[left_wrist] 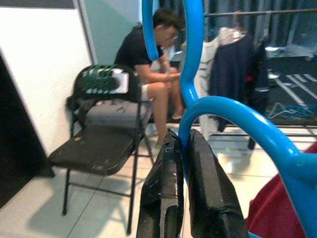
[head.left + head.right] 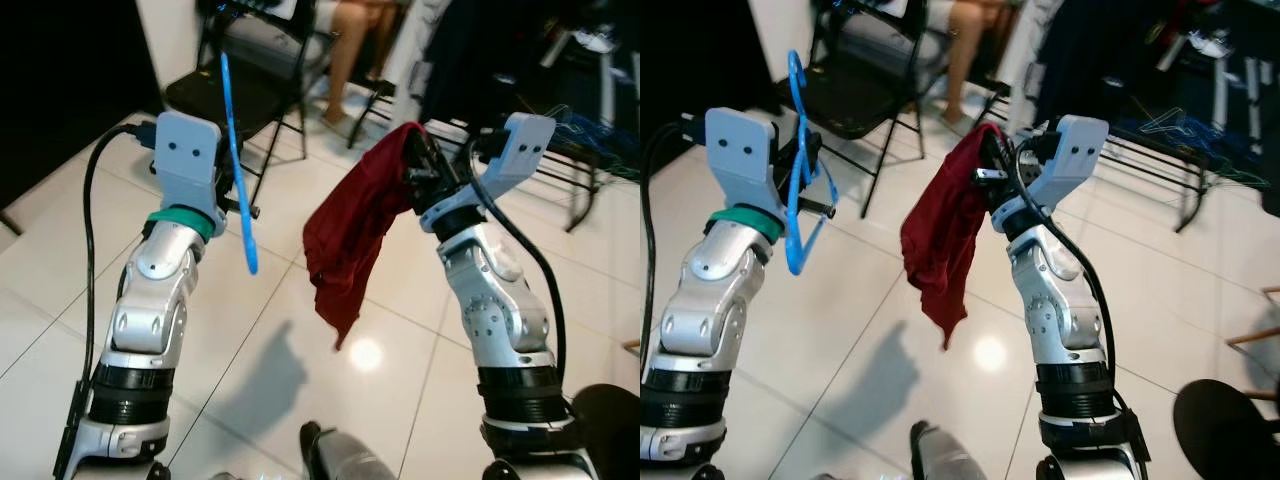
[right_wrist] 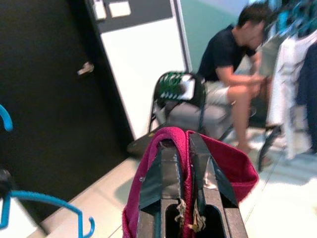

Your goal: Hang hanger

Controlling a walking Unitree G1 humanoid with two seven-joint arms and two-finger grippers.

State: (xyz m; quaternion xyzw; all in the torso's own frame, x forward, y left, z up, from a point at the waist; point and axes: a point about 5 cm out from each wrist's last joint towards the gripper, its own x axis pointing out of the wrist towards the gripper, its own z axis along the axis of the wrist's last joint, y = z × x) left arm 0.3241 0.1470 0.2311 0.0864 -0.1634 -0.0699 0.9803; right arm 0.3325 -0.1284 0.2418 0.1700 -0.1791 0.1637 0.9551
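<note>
My left gripper (image 1: 184, 158) is shut on a blue plastic hanger (image 2: 236, 165), raised at chest height on the left; the hanger's hook curves above the fingers (image 1: 161, 183). My right gripper (image 3: 184, 163) is shut on a dark red garment (image 2: 350, 240), which drapes down from the fingers toward the white tiled floor. Hanger and garment hang apart, with a gap between them. A clothes rail (image 1: 257, 12) with hung clothes stands ahead.
A black folding chair (image 2: 240, 90) stands ahead on the left. A person (image 3: 233, 54) sits on another chair behind it. A low black rack (image 2: 570, 170) with clothes is at the right. A dark door (image 3: 44, 99) is on the far left.
</note>
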